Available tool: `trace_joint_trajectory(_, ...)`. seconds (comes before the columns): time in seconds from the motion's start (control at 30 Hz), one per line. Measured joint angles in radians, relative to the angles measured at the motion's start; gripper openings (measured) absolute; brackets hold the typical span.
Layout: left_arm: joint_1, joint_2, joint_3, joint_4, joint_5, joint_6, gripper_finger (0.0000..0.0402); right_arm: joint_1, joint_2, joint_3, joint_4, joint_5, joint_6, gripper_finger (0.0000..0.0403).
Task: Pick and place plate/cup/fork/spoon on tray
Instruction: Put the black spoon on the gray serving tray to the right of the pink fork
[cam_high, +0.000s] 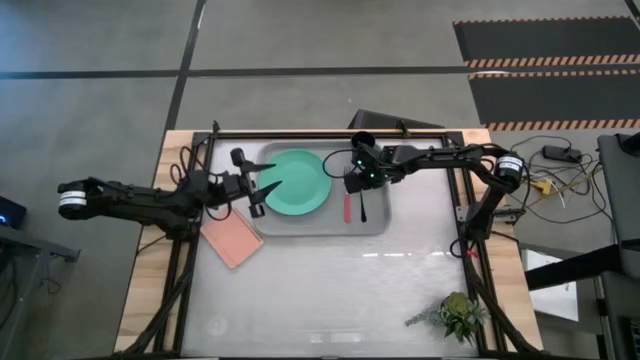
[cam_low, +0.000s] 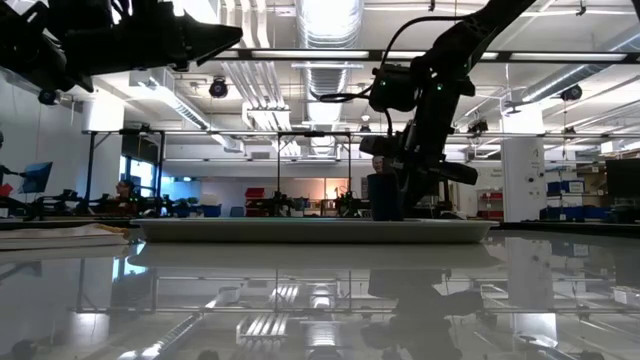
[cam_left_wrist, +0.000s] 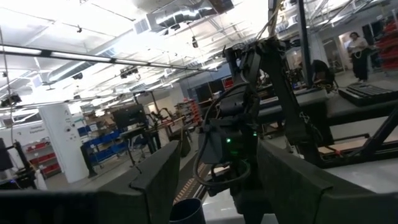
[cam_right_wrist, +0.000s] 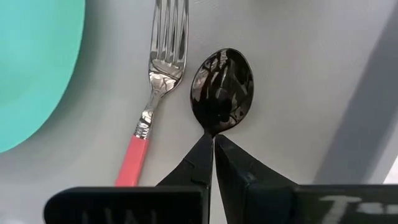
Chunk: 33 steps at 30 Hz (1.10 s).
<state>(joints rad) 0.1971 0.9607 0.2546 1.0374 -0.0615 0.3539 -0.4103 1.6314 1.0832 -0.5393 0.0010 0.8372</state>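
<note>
The grey tray holds the mint-green plate, the pink-handled fork and the black cup. My right gripper is over the tray's right part, shut on the dark spoon, which sits just right of the fork. My left gripper is open and empty, raised above the plate's left edge. In the low view it shows high up. My right gripper pinches the spoon between its two fingertips at the neck, where the handle meets the bowl. The fingers come from above, pointing down, and hide the handle. The bowl faces up, parallel to the fork; whether it rests on the tray I cannot tell.
A salmon-pink square pad lies on the table left of the tray's near corner. A small green plant stands near the front right. The table's metal frame posts stand at the sides.
</note>
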Motion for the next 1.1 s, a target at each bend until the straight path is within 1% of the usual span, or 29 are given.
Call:
trace_joint_trajectory(0.3,0.000,0.000,0.000,0.000,-0.008,0.001,0.0196,0.000,-0.008,0.017,-0.009,-0.026,-0.005,0.0008)
trace_joint_trajectory(0.57,0.000,0.000,0.000,0.000,-0.008,0.000,0.0196,0.000,-0.008,0.049,-0.003,-0.025,-0.023,0.0008)
trace_joint_trajectory(0.97,0.000,0.000,0.000,0.000,-0.008,0.000,0.0196,0.050,0.013,0.032,0.032,0.121,-0.047,0.0008)
trace_joint_trajectory(1.1,0.000,0.000,0.000,0.000,-0.008,0.000,0.0196,0.053,0.013,0.024,0.071,0.134,-0.055,0.0008)
